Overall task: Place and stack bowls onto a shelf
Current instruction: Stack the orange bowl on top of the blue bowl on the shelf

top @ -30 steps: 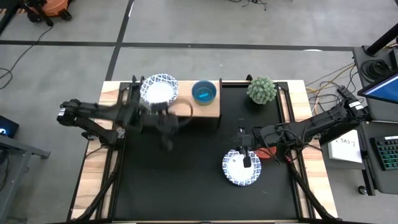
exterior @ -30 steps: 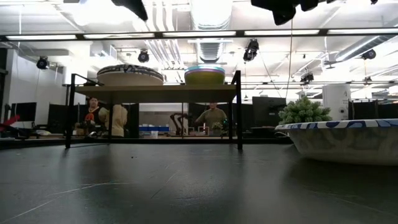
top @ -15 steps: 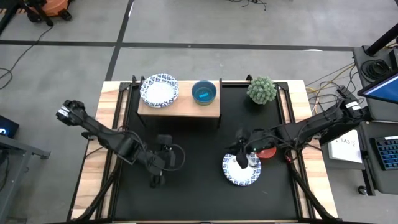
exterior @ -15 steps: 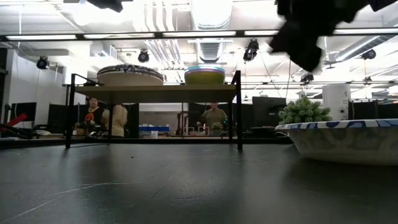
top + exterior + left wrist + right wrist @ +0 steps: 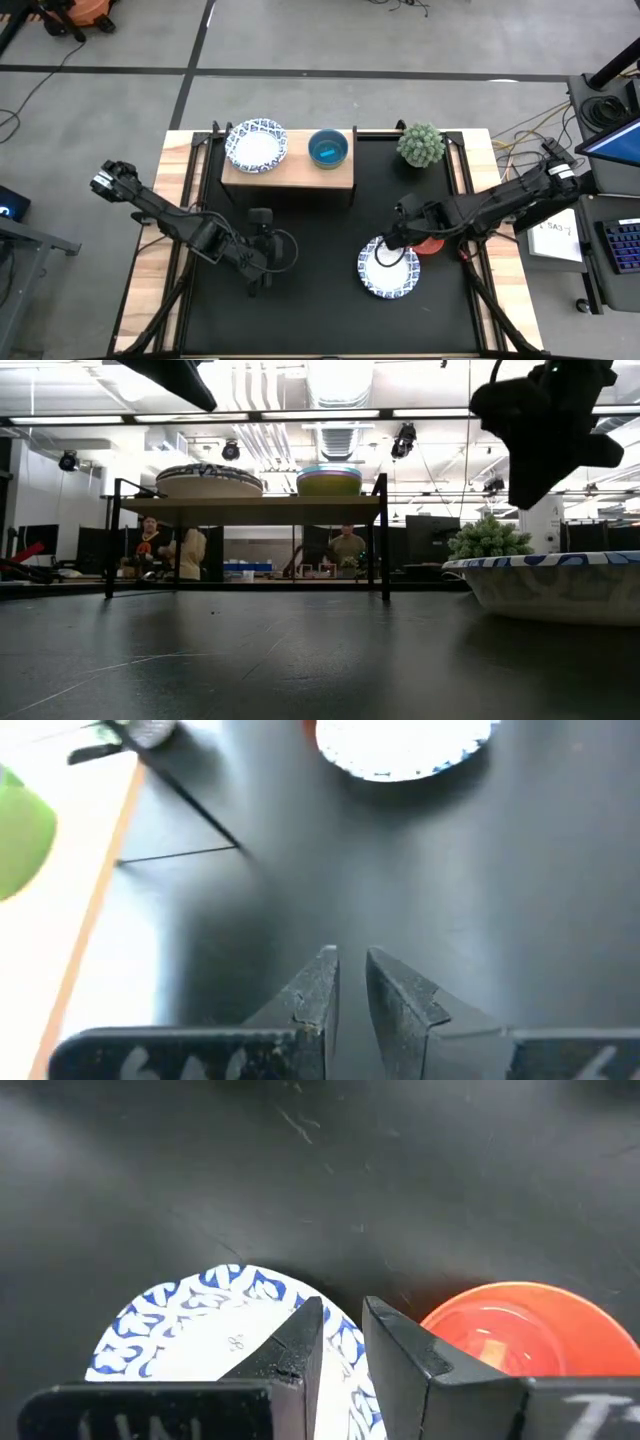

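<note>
Resting on shelf: patterned bowl at its left end, teal bowl beside it toward the right end.
Shelf: at the table's far edge, left of centre.
Second patterned bowl: on the table toward its near right, touching or just beside the red bowl.
Right gripper: over that bowl's far rim, fingers nearly closed with a narrow gap, grasping nothing.
Left gripper: over bare table near the middle-left, fingers nearly closed, empty.
Plant: far right corner.
</note>
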Motion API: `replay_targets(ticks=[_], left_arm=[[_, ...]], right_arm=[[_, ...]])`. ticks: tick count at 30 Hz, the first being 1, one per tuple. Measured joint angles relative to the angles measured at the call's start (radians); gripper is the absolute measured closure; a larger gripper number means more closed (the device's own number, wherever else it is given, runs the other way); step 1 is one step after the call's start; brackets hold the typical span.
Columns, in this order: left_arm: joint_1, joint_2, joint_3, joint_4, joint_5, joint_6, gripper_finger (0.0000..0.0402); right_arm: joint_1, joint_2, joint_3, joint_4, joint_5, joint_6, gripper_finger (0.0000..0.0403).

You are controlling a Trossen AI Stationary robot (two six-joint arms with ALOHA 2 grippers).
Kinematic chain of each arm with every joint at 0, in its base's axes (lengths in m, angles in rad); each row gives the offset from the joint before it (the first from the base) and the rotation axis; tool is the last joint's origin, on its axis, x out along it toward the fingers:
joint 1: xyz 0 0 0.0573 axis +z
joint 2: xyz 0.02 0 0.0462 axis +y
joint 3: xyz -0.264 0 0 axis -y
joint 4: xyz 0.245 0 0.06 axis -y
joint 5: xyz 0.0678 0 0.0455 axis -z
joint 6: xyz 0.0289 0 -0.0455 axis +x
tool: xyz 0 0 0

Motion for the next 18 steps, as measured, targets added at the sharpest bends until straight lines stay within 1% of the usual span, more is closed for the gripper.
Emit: replay_targets(ticks=[3,8,13,18], left_arm=[[0.0,0.0,0.0,-0.02,-0.041,0.0,0.0365],[0.0,0.0,-0.002,-0.056,-0.111,-0.007,0.0365],[0.0,0.0,-0.002,-0.067,-0.125,-0.008,0.0365],[0.0,0.0,-0.004,-0.066,-0.125,-0.008,0.0365]], right_arm=[[0.0,0.037,0.005,0.0,-0.015,0.021,0.0337],[0.0,0.092,0.005,-0.023,-0.072,0.079,0.0337],[0.0,0.132,0.005,-0.068,-0.091,0.131,0.0337],[0.0,0.18,0.005,-0.066,-0.09,0.145,0.0337]])
